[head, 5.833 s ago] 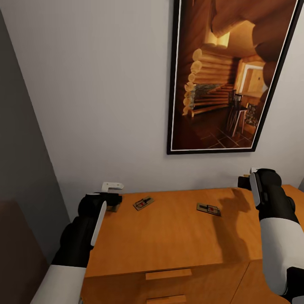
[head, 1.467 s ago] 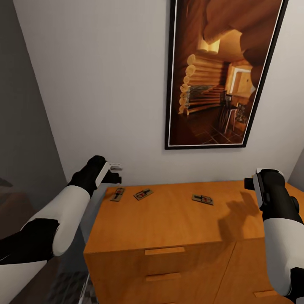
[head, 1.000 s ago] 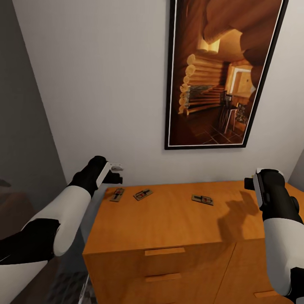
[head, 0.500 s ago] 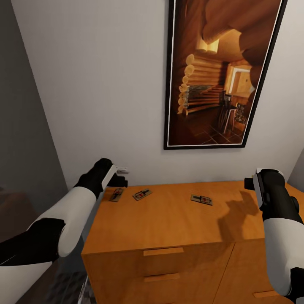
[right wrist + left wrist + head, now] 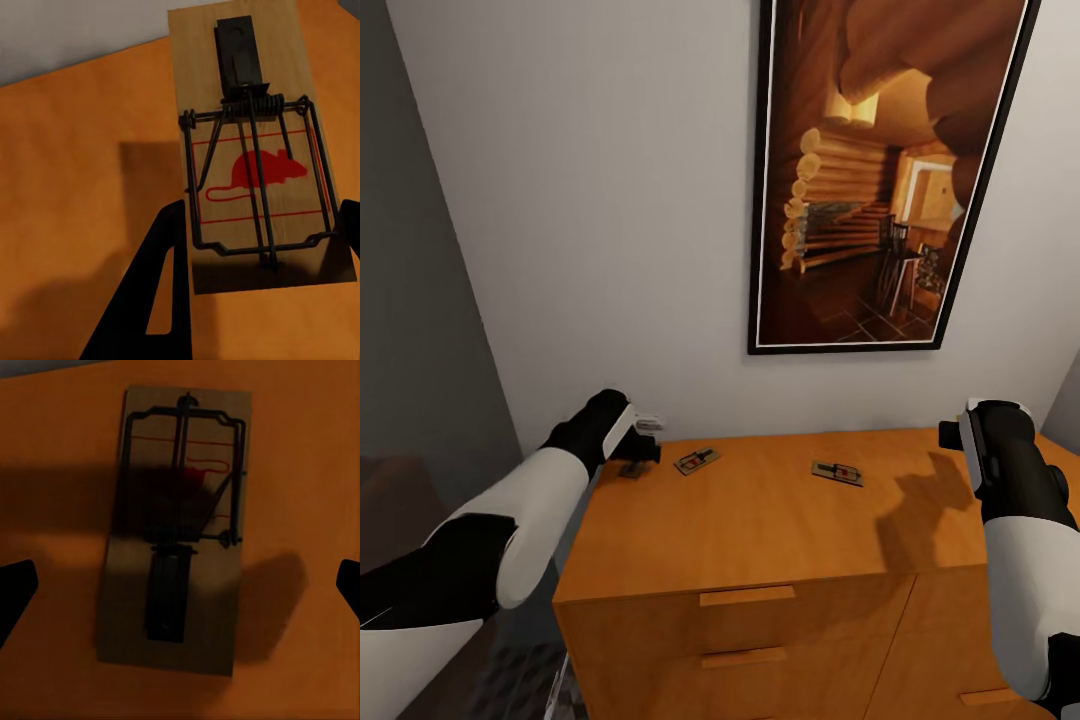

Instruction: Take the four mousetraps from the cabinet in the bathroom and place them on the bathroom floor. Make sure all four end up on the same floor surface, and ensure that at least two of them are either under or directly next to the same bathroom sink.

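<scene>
Two mousetraps (image 5: 698, 460) (image 5: 837, 472) lie flat on the orange-brown cabinet (image 5: 760, 530) near its back edge. A third mousetrap (image 5: 176, 540) sits at the top's back left corner, directly below my left gripper (image 5: 644, 442), which hangs open just above it. In the left wrist view the dark fingertips (image 5: 15, 592) stand wide apart on either side of the slab, clear of it. My right gripper (image 5: 262, 217) is shut on the fourth mousetrap (image 5: 247, 97), which has a red mouse print, and holds it above the cabinet's back right part.
A tall framed picture (image 5: 870, 170) of a log cabin hangs on the white wall behind the cabinet. Drawer fronts with slim handles (image 5: 747, 597) face me. A grey wall (image 5: 410, 300) closes off the left side, with a dim strip of floor (image 5: 525, 680) below.
My left gripper has come down and forward over the leftmost mousetrap, which it now partly covers in the head view. The right arm has stayed still with its mousetrap.
</scene>
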You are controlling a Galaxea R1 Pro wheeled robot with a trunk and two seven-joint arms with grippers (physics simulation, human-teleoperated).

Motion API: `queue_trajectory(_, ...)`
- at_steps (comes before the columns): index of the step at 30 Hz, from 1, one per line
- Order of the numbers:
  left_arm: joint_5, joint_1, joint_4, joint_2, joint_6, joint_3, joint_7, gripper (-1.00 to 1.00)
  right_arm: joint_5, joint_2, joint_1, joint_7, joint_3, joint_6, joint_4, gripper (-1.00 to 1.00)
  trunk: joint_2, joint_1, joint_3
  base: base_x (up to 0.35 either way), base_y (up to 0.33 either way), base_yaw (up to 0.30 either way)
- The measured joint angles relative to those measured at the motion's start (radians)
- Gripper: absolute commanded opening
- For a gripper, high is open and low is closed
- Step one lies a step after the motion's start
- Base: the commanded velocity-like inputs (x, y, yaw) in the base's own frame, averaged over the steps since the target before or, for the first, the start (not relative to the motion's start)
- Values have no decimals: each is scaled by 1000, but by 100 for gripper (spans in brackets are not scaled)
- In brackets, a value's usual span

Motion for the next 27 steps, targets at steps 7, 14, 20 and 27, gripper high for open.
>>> queue_trajectory(7, -1, 0, 5, 1, -1, 0, 0, 100, 0, 0, 0, -1, 0, 0, 1, -100, 0, 0, 0, 0, 0, 0)
queue_trajectory(14, -1, 0, 2, 1, 0, 0, 3, 100, 0, 0, 0, -2, 0, 0, 11, -100, 0, 0, 0, 0, 0, 0)
queue_trajectory(20, 0, 0, 9, 1, 0, 0, 4, 100, 0, 0, 0, -2, 0, 0, 23, -100, 0, 0, 0, 0, 0, 0)
queue_trajectory(27, 2, 0, 16, 1, 0, 0, 5, 100, 0, 0, 0, -2, 0, 0, 27, -100, 0, 0, 0, 0, 0, 0)
